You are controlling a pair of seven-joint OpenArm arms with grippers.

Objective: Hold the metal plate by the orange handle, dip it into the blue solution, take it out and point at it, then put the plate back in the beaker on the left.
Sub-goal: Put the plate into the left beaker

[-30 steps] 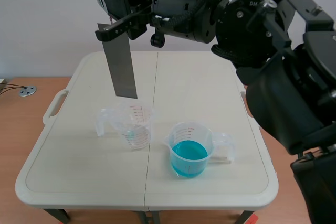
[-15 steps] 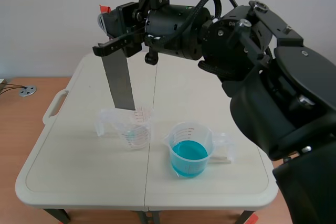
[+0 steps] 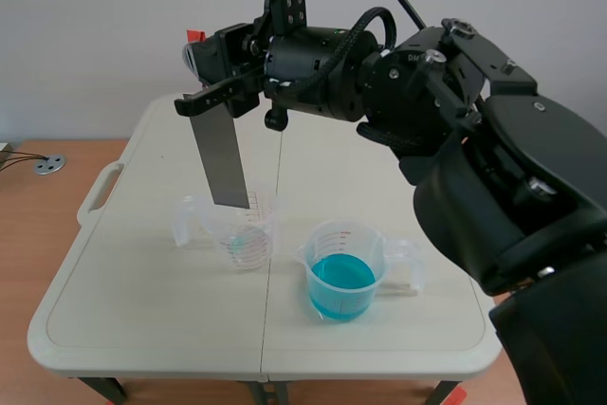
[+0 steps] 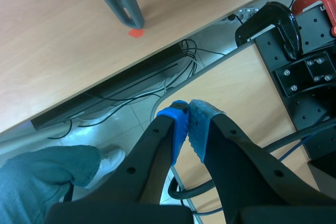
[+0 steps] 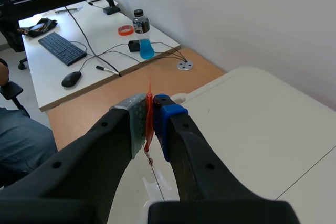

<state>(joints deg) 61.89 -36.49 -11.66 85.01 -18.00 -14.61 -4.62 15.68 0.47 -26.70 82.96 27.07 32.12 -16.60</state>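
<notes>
**Your right gripper (image 5: 151,107) is clamped on the orange handle (image 5: 149,129), and one metal plate (image 3: 220,154) hangs from it.**
The plate's lower edge sits at the mouth of the empty clear beaker (image 3: 248,239), the left of two on the desk (image 3: 133,282). The second beaker (image 3: 341,277), just beside it, holds blue solution. Your left gripper (image 4: 188,115) has its pads pressed together on nothing, off the desk's edge at about the height of its top.
</notes>
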